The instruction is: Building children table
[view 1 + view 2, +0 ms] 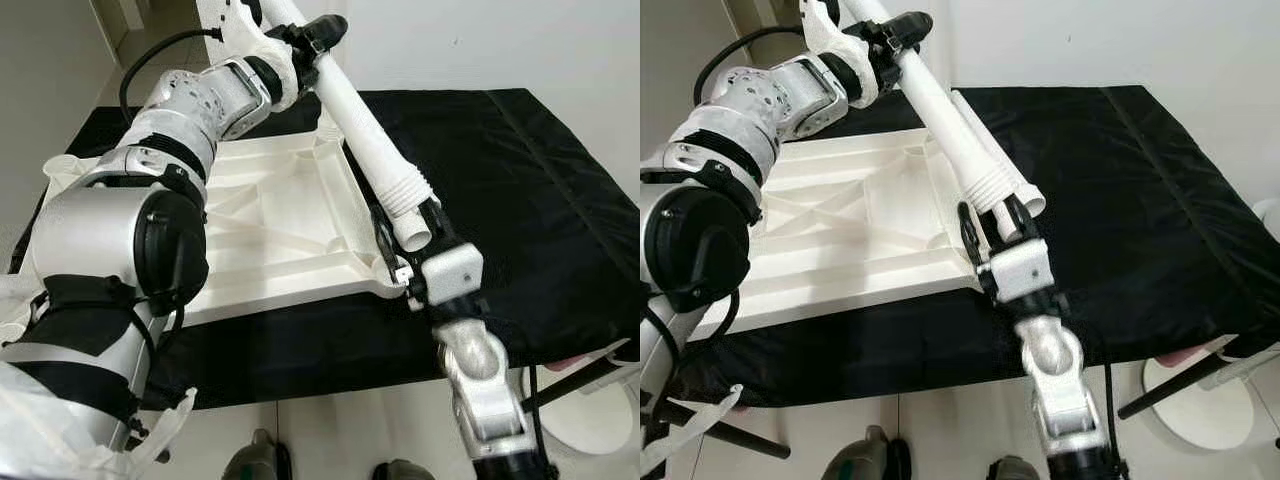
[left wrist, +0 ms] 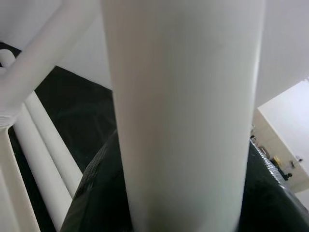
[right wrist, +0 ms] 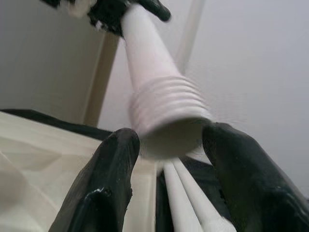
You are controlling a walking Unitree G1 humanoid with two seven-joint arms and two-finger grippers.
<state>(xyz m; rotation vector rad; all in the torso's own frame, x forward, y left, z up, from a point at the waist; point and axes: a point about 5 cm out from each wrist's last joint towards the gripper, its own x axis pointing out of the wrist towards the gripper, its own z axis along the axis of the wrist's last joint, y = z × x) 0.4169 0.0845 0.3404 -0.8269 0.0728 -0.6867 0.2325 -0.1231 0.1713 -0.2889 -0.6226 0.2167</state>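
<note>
Left tool (image 1: 318,38) is clenched on the upper end of a white table leg (image 1: 360,125), holding it slanted above the upturned white tabletop (image 1: 270,215), which lies on the black-covered table (image 1: 520,200). My right tool (image 1: 405,245) stands released, its fingers (image 3: 111,183) flanking the leg's threaded end without gripping. I judge the thread could miss the corner socket or cross-thread, because the leg is tilted.

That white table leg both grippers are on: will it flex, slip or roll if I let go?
The table leg looks like a hollow rigid plastic tube, so probably light and stiff. Its smooth round shaft could slip in the left gripper. Dropped on the black cloth, it would likely roll.
</note>
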